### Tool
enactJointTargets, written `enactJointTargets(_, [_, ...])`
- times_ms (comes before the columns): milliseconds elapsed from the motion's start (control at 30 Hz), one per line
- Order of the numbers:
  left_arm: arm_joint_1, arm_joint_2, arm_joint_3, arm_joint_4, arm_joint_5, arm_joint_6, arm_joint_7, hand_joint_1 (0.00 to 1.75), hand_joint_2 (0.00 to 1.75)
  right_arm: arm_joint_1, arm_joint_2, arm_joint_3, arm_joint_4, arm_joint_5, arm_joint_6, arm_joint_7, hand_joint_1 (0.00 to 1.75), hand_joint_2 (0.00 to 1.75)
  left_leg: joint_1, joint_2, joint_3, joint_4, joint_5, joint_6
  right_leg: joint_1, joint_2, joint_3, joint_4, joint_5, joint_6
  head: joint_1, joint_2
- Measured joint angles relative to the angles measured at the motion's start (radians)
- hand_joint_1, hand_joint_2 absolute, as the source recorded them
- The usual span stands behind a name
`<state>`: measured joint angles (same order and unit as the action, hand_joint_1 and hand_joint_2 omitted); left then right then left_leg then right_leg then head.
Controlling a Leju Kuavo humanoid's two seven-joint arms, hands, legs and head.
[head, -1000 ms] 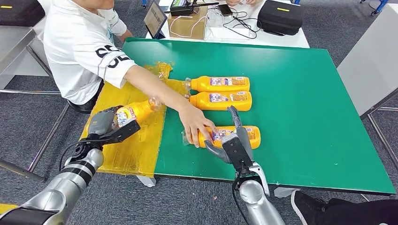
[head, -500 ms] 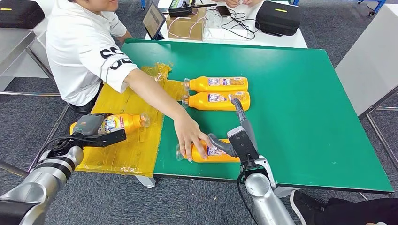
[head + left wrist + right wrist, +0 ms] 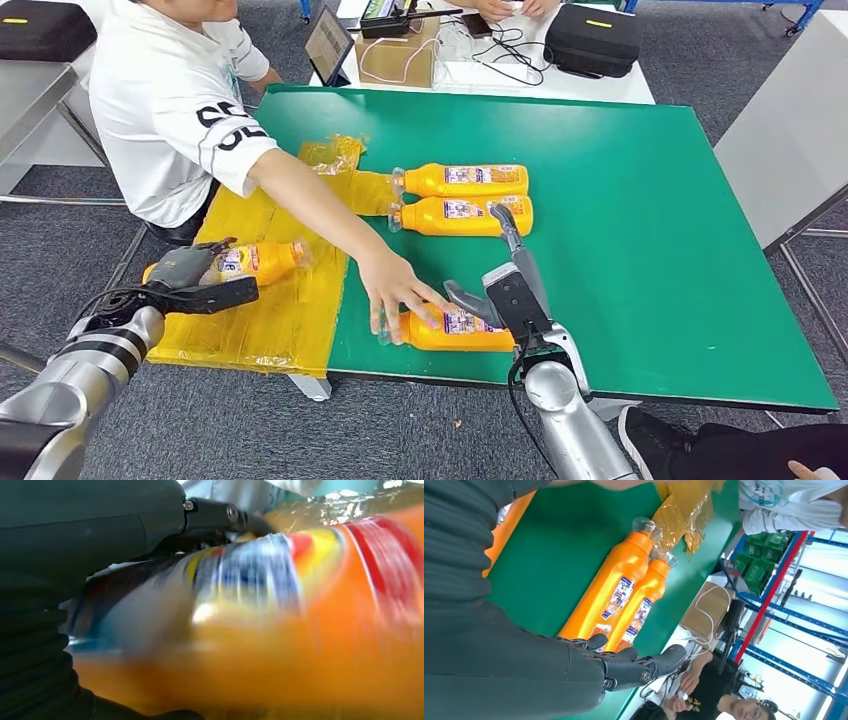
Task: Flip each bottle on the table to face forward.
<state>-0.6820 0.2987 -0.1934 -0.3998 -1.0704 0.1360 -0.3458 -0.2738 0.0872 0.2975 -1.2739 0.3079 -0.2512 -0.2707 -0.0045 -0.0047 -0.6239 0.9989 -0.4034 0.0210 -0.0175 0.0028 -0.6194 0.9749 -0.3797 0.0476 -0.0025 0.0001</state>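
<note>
Two orange bottles lie side by side on the green table [image 3: 650, 200], the far one [image 3: 465, 180] and the one just nearer [image 3: 460, 215], caps pointing left. A third orange bottle [image 3: 455, 330] lies near the front edge, with a person's hand [image 3: 395, 290] resting on its neck end. My right hand [image 3: 505, 290] hovers over that bottle's base end, fingers stretched out and thumb apart, holding nothing. My left hand [image 3: 190, 270] grips a fourth orange bottle [image 3: 255, 260] over the yellow sheet [image 3: 280, 320]. In the left wrist view this bottle [image 3: 300, 630] is a blur.
A person in a white shirt [image 3: 170, 100] sits at the table's left and reaches across the yellow sheet. A cardboard box [image 3: 400, 50], a tablet [image 3: 328, 40] and a black case [image 3: 597, 35] stand beyond the far edge. A shoe [image 3: 650, 430] shows at lower right.
My left hand has carried its bottle leftward and lower over the yellow sheet. The person's hand has drawn the near bottle toward the front edge. My right hand has barely shifted.
</note>
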Motion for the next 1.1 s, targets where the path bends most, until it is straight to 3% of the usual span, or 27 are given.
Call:
enactJointTargets(100, [0.004,0.0,0.0,0.0,0.011,0.014,0.0,0.0,0.0,-0.004,-0.001,0.001,0.006,0.007,0.003,0.004,0.0,1.75,0.0,0.0,0.0,0.0,0.0,0.0,0.0,0.0,0.0,0.0,0.0,0.0,0.0,0.0])
enactJointTargets(433, [0.04,-0.01,0.052,-0.014,0.132,0.068,-0.1,0.0,0.0,-0.02,-0.006,0.016,0.039,0.03,0.028,0.021,0.0,1.75,0.0,-0.003,0.0,0.0,0.0,0.0,-0.001,0.0,0.001,0.0,0.0,0.0,0.0,0.0])
enactJointTargets(667, [0.094,-0.042,0.153,-0.078,0.322,0.01,-0.224,0.0,0.0,-0.021,-0.006,0.023,0.06,0.049,0.036,0.028,0.0,1.75,0.0,-0.003,0.0,0.0,0.0,0.0,-0.001,0.0,0.001,0.0,0.0,0.0,0.0,0.0])
enactJointTargets(867, [0.17,-0.096,0.229,-0.192,0.425,-0.033,-0.236,0.0,0.0,0.014,-0.006,0.025,0.062,0.07,0.033,0.041,0.0,1.75,0.0,-0.003,0.0,0.0,0.0,0.0,-0.001,-0.001,0.0,-0.001,-0.001,0.0,0.0,0.0])
enactJointTargets(1100, [0.204,-0.121,0.262,-0.249,0.455,-0.058,-0.237,0.0,0.0,0.027,-0.006,0.025,0.062,0.08,0.032,0.046,0.0,1.75,0.0,-0.003,0.0,0.0,0.0,0.0,0.0,-0.001,0.0,-0.001,-0.001,0.0,0.0,0.0])
